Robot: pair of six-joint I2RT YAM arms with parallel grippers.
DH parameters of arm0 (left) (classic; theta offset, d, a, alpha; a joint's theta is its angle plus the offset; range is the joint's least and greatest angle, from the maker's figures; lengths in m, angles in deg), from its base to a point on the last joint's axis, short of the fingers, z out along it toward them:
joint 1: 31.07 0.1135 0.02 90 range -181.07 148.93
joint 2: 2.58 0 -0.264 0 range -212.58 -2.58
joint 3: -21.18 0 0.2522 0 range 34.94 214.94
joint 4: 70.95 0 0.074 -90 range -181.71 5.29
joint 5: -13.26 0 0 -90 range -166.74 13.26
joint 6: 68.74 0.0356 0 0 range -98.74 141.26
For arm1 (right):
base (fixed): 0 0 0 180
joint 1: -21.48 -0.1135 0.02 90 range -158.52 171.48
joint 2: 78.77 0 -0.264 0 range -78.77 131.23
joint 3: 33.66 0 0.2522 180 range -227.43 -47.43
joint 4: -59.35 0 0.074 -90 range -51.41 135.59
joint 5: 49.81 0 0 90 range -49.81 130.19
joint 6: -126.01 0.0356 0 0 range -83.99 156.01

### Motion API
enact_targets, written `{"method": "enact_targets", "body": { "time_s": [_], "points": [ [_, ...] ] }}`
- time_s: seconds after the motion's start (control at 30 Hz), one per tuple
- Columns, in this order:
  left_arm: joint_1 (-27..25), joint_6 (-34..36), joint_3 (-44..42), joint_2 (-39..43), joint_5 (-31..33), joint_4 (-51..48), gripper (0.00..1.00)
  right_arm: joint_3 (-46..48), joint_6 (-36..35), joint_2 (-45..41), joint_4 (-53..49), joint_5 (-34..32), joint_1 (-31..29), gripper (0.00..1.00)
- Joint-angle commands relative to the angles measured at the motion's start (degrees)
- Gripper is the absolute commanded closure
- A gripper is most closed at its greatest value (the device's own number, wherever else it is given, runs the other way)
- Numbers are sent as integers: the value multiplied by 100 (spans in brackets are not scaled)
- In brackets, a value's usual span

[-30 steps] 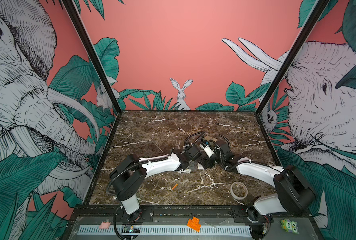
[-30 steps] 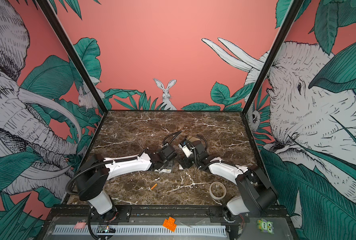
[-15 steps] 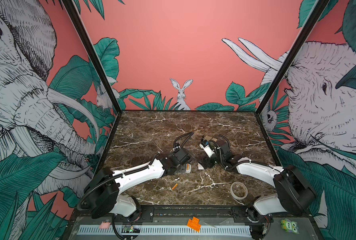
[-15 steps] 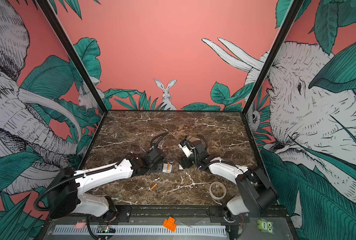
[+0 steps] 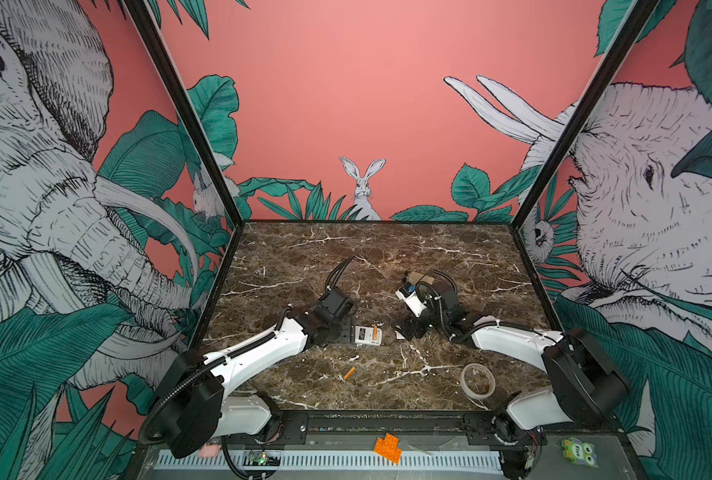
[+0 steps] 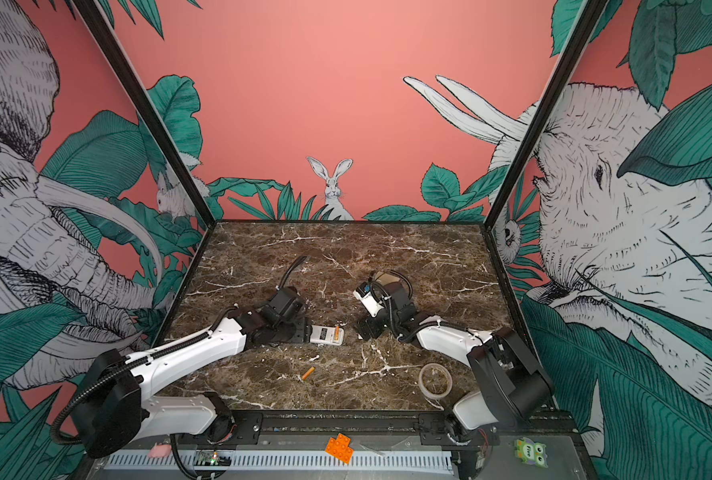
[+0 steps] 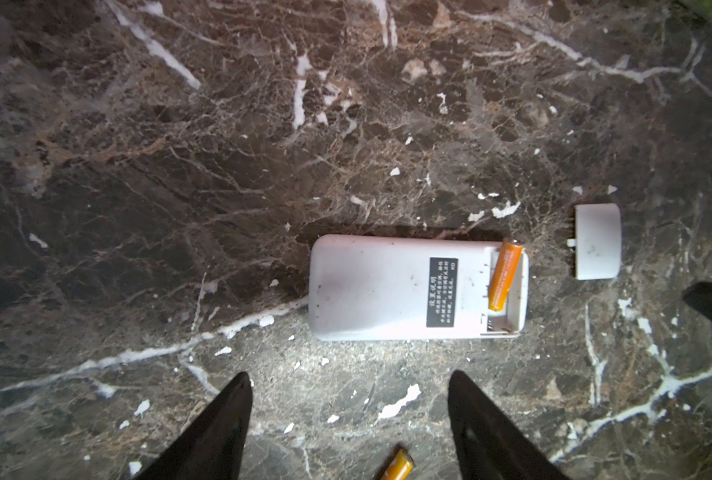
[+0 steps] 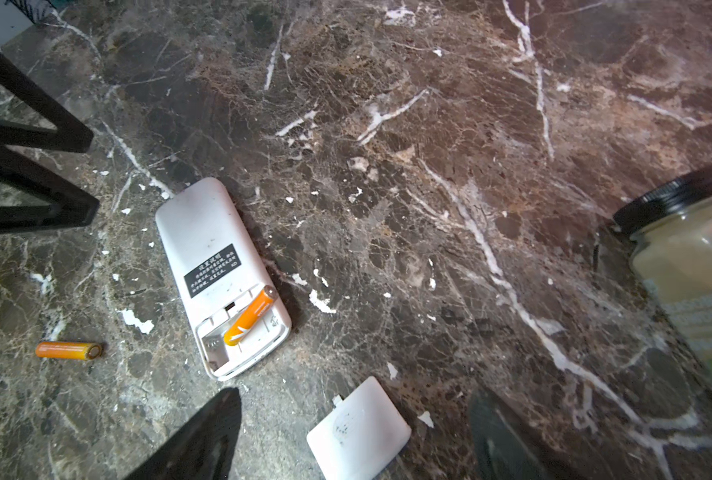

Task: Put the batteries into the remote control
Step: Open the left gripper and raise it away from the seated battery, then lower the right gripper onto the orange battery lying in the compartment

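Lying back-up on the desk (image 5: 429,257), the remote control (image 7: 416,286) holds the first battery (image 7: 505,274) askew in its open bay. The second battery (image 5: 349,372) lies obliquely toward the desk's front edge, nearer the left hand (image 7: 348,376), which is spread wide and empty. The right hand (image 8: 353,392) is likewise wide and empty.

The remote (image 5: 368,335) lies face down on the worktop (image 5: 387,257), just ahead of the left tool (image 7: 348,378). One battery (image 7: 505,274) lies askew in its open compartment, at the end farthest from that tool. The cover (image 7: 597,241) lies beyond, just before the right tool (image 8: 353,392). A second battery (image 5: 349,372) lies loose beside the left tool.
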State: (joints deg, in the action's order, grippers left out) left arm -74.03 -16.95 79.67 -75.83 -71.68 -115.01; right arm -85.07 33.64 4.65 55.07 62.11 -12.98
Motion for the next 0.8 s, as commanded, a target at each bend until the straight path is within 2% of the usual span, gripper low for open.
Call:
{"method": "enact_targets", "body": {
  "time_s": [0.0,0.2,0.23,0.43,0.77],
  "points": [
    [152,411,-108,101,-482,-2,24,95,-518,8,486,417,-43,15],
    [244,711,-96,4,-938,141,24,214,-1107,142,766,606,-179,15],
    [413,749,-102,-26,-992,169,24,200,-1231,177,775,613,-208,16],
    [617,954,-183,-154,-1214,287,25,22,-1924,315,821,793,-307,20],
    [736,1178,-249,-398,-1432,438,25,-658,-3023,781,180,746,-474,25]
  ]
}}
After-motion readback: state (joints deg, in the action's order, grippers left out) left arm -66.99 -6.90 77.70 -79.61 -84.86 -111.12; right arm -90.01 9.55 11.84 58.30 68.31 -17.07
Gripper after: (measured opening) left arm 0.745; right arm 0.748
